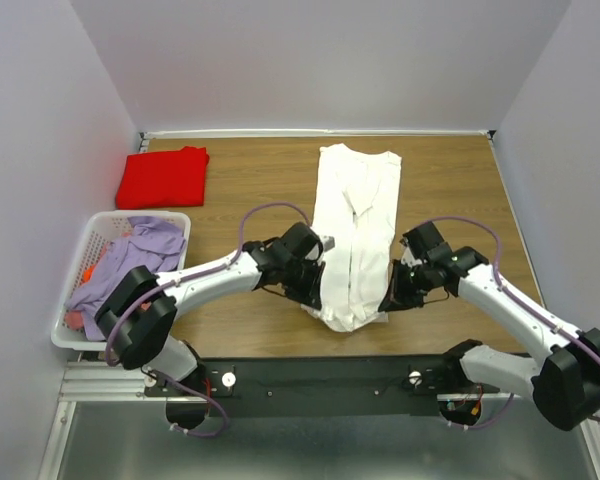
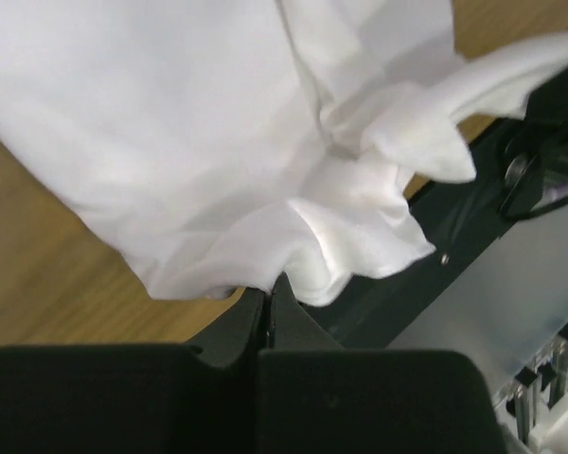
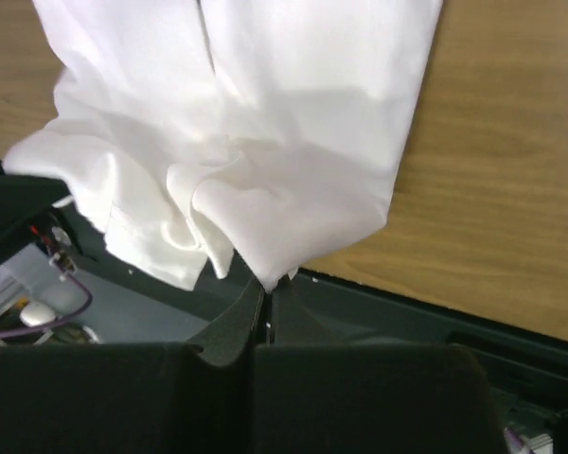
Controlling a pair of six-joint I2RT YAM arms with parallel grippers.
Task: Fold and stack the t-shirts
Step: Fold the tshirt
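Observation:
The white t-shirt (image 1: pixel 355 215) lies folded into a long strip down the middle of the table, its sides turned in. Its near end is bunched and lifted. My left gripper (image 1: pixel 313 303) is shut on the shirt's near left corner (image 2: pixel 256 265). My right gripper (image 1: pixel 387 303) is shut on the near right corner (image 3: pixel 293 236). Both hold the hem above the table's front edge. The red t-shirt (image 1: pixel 163 176) lies folded at the far left of the table, apart from both grippers.
A white slatted laundry basket (image 1: pixel 92 236) stands at the left edge, holding lavender cloth (image 1: pixel 130 262) and something orange. The black mounting rail (image 1: pixel 330 378) runs along the near edge, under the held hem. White walls enclose the table on three sides.

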